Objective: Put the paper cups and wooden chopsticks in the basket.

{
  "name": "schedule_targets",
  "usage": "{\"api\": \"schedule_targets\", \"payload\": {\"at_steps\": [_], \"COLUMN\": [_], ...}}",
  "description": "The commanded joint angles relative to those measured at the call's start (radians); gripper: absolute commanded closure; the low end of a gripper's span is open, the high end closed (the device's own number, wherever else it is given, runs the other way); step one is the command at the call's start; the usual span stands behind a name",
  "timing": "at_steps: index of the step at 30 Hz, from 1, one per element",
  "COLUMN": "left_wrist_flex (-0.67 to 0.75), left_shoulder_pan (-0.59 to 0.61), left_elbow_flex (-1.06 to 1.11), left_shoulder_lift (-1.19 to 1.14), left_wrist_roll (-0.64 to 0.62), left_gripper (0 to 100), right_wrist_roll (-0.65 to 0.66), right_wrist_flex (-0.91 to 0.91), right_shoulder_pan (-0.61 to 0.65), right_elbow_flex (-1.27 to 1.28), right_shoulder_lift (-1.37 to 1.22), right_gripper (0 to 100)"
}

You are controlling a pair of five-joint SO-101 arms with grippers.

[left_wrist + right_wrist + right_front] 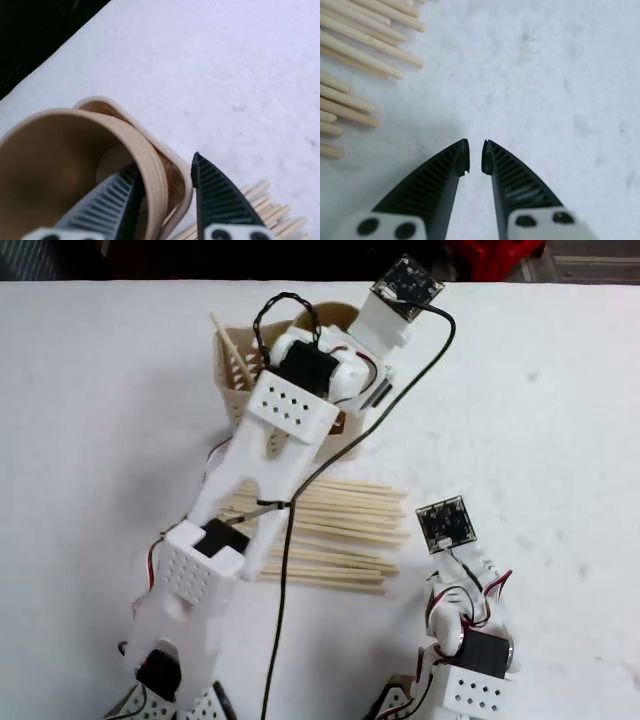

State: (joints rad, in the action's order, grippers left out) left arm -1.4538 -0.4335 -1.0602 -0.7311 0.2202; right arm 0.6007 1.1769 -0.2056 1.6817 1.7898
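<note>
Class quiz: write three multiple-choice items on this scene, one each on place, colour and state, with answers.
1. Most chopsticks lie: A in a bowl; B on the table; C on the floor.
2. The table is: A white; B green; C black.
3. The left jaws: A hold chopsticks; B clamp the paper cup; C hang open.
Answers: 1 B, the pile lies between the arms. 2 A, white throughout. 3 B, one jaw inside the cup, one outside.
</note>
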Motion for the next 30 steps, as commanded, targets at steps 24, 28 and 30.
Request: {"api": "schedule_targets", "payload": {"at_steps": [24,28,30], "left_wrist_flex": [-0.331,-0.333,-0.338], "left_shoulder_pan": [0.059,0.202,0.286], "left_elbow_flex": [-0.586,-0.583,-0.580], "left_shoulder_lift": [0.278,0.421,0.487], "left_wrist_roll": [-0.012,-0.078,-0.086], "left_gripper": [85,85,85], "right_wrist_roll": [0.009,0.009,0.009], "right_wrist_flex": [-0.010,-0.010,-0.010], "right_shoulder_pan": [0.008,0.008,0.008], "right_elbow_flex": [0.008,0.008,0.008], "right_shoulder_lift": [0.001,0.001,0.001], "right_gripper": [93.9,93.9,93.9]}}
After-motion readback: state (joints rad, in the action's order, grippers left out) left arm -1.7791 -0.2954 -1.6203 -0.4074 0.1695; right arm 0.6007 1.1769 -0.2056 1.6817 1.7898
